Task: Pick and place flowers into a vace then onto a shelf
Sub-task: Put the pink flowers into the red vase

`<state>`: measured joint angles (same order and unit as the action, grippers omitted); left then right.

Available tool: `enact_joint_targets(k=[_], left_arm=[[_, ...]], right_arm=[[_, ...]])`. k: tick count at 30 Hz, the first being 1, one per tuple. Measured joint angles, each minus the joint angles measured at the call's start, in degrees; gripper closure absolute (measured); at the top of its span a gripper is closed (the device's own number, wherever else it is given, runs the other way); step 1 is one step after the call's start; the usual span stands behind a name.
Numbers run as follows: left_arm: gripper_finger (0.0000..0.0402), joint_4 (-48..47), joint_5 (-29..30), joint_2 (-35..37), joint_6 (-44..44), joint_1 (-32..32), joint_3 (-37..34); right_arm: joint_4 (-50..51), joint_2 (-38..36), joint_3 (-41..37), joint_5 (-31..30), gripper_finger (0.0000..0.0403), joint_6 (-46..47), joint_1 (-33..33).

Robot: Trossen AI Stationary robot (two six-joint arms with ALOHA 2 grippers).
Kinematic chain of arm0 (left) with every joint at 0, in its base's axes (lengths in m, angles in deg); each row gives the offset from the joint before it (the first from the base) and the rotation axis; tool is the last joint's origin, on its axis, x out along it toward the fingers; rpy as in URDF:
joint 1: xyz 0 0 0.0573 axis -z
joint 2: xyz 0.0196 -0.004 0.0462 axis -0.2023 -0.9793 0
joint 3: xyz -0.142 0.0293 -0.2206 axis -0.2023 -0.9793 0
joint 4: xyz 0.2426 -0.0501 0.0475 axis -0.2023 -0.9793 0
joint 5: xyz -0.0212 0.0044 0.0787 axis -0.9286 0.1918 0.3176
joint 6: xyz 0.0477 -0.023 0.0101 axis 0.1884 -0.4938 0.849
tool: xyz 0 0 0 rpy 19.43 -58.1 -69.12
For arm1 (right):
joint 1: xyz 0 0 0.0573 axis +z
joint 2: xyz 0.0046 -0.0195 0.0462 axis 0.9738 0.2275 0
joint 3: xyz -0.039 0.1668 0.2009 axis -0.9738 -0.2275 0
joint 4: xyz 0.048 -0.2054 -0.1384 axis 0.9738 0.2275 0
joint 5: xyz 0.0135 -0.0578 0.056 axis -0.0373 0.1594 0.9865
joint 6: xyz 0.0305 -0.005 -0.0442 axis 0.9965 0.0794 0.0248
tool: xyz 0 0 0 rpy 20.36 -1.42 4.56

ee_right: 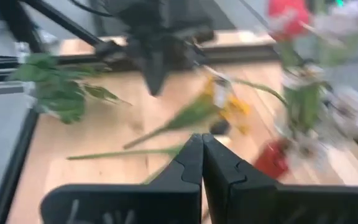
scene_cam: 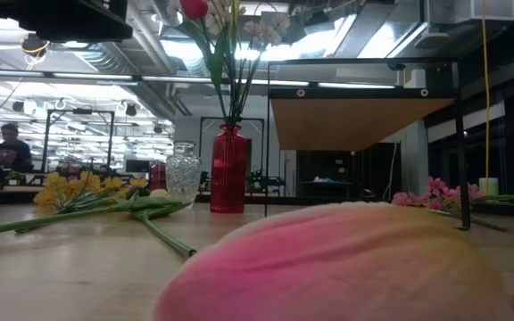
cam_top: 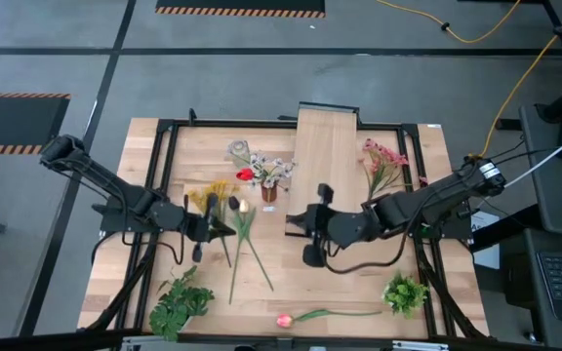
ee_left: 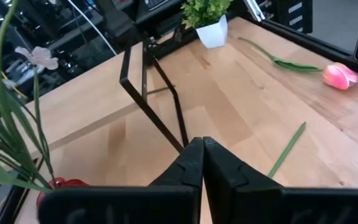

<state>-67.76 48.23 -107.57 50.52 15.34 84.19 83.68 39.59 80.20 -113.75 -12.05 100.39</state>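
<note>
A clear glass vase (cam_top: 240, 151) (scene_cam: 183, 174) stands on its base at the table's far middle. Beside it a red cylinder (cam_top: 268, 192) (scene_cam: 228, 169) holds a red tulip (cam_top: 246, 175) and white sprigs. Yellow daisies (cam_top: 218, 195) (scene_cam: 78, 192) and long stems (cam_top: 242, 249) lie flat on the table. Pink blossom sprays (cam_top: 383, 166) lie far right, and a pink tulip (cam_top: 286, 320) (ee_left: 339, 76) lies by the near edge. The shelf (cam_top: 327, 146) (scene_cam: 364, 120) stands far centre. My left gripper (cam_top: 213, 224) (ee_left: 202, 163) is shut beside the daisies' stems. My right gripper (cam_top: 299, 222) (ee_right: 202, 163) is shut, near the shelf's near end.
A green leafy bunch (cam_top: 179, 304) lies near left, and a small green plant in a white pot (cam_top: 405, 292) (ee_left: 210, 22) stands near right. The shelf's dark near legs (ee_left: 148, 93) stand beneath my right gripper. Bare wood shows at the table's near middle.
</note>
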Motion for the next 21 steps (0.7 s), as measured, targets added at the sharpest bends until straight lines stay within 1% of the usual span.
enact_joint_targets(k=[4,8,10,14,21], left_arm=[[0.0400,1.29,-0.08,-0.24,-0.05,0.00,0.00],[0.0398,2.62,-2.30,-0.24,-0.10,-0.02,0.00],[0.0400,3.05,-3.68,-0.24,-0.14,-0.02,0.02],[0.0399,3.05,-3.85,-0.24,-0.09,-0.02,0.02],[0.0398,3.05,-3.82,-0.24,-0.07,-0.04,0.02]], right_arm=[[11.66,-0.04,3.55,-2.36,0.0397,9.29,0.03],[24.88,-0.04,6.30,-6.51,0.0397,20.19,0.01],[31.01,-0.04,7.31,-7.40,0.0397,25.87,-0.01],[39.17,-0.04,8.42,-7.57,0.0397,35.34,-0.01],[51.65,-0.48,8.74,-6.86,0.0397,48.37,-1.16]])
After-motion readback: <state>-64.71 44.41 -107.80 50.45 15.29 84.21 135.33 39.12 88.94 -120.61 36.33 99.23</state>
